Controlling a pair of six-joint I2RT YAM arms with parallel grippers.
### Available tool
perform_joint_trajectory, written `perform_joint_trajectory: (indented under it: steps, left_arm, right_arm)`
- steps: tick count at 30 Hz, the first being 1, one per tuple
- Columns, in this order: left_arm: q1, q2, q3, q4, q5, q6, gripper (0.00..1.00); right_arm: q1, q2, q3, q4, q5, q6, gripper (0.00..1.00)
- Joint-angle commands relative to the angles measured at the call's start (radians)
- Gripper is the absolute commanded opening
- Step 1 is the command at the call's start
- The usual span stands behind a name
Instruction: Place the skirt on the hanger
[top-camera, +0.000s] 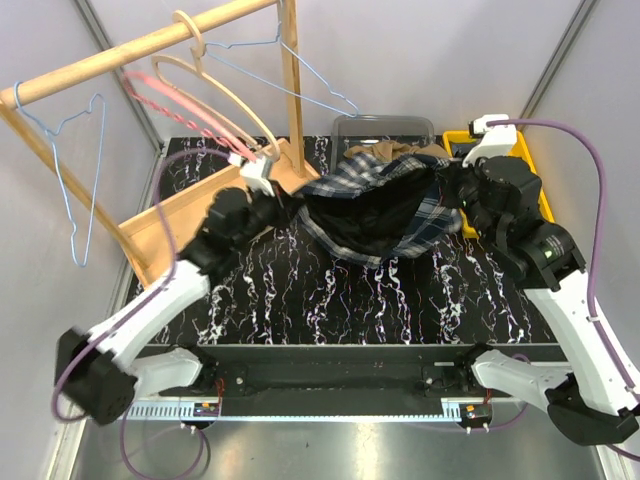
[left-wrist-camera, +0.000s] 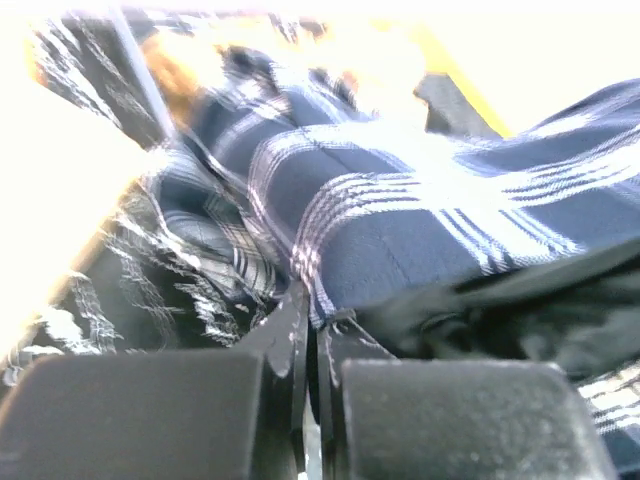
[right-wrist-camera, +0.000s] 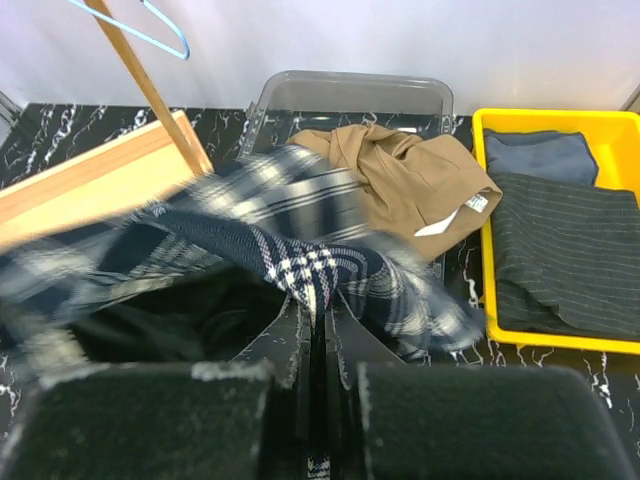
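Observation:
The tan-brown skirt (top-camera: 385, 152) lies crumpled in the grey bin at the back, also in the right wrist view (right-wrist-camera: 400, 180). No gripper touches it. Two light-blue wire hangers hang from the wooden rail: one hanger (top-camera: 60, 180) at the far left, another hanger (top-camera: 345, 100) near the rack's post. A dark blue-and-white plaid skirt (top-camera: 385, 205) is stretched in the air between both arms. My left gripper (top-camera: 290, 205) (left-wrist-camera: 318, 325) is shut on the plaid skirt's left edge. My right gripper (top-camera: 447, 190) (right-wrist-camera: 325, 310) is shut on a fold at its right end.
A wooden rack (top-camera: 290, 90) with a box base (top-camera: 170, 215) stands at the back left, carrying a pale wooden hanger (top-camera: 215, 85) and a pink hanger (top-camera: 190, 115). The grey bin (right-wrist-camera: 350, 90) sits behind the plaid skirt. A yellow tray (right-wrist-camera: 480, 200) holds dark folded cloth (right-wrist-camera: 565, 260).

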Motion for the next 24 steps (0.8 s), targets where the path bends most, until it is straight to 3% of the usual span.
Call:
perform_joint_trajectory:
  steps: [1, 5, 10, 16, 24]
  left_arm:
    - [0.005, -0.205, 0.266, -0.492, -0.234, 0.176, 0.00]
    - [0.005, -0.268, 0.432, -0.656, -0.262, 0.225, 0.00]
    - [0.005, -0.302, 0.520, -0.698, -0.251, 0.232, 0.00]
    - [0.005, -0.360, 0.477, -0.712, -0.251, 0.219, 0.00]
    - [0.005, -0.387, 0.347, -0.707, -0.204, 0.199, 0.00]
  right_arm:
    - [0.002, 0.020, 0.083, 0.015, 0.035, 0.010, 0.00]
    - [0.000, 0.063, 0.144, 0.023, -0.015, -0.001, 0.00]
    - [0.000, 0.074, 0.219, 0.027, -0.032, -0.030, 0.02]
    - [0.000, 0.054, 0.207, 0.027, -0.035, -0.035, 0.04]
    - [0.000, 0.008, 0.051, 0.023, -0.038, 0.014, 0.07]
